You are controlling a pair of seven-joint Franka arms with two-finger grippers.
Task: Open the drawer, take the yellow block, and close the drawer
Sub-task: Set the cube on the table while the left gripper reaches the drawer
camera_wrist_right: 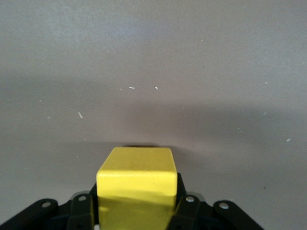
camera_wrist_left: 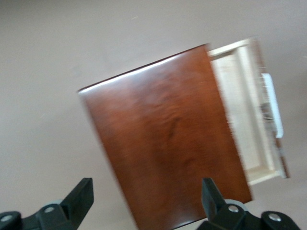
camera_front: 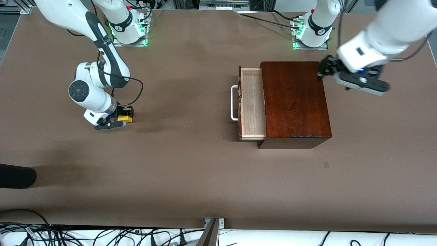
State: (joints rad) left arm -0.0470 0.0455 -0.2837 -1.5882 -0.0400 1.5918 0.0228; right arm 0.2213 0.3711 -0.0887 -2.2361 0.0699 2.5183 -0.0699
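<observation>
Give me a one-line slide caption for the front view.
Right gripper holds the yellow block low over the table; the drawer stands open, left gripper open by the box.

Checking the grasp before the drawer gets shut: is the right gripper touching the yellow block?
Touching. The right wrist view shows the right gripper shut on the yellow block, its fingers pressed against both sides.

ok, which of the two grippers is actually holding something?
The right gripper, low over the brown table at the right arm's end, is shut on the small yellow cube. The left gripper is open and empty over the glossy mahogany box.
</observation>
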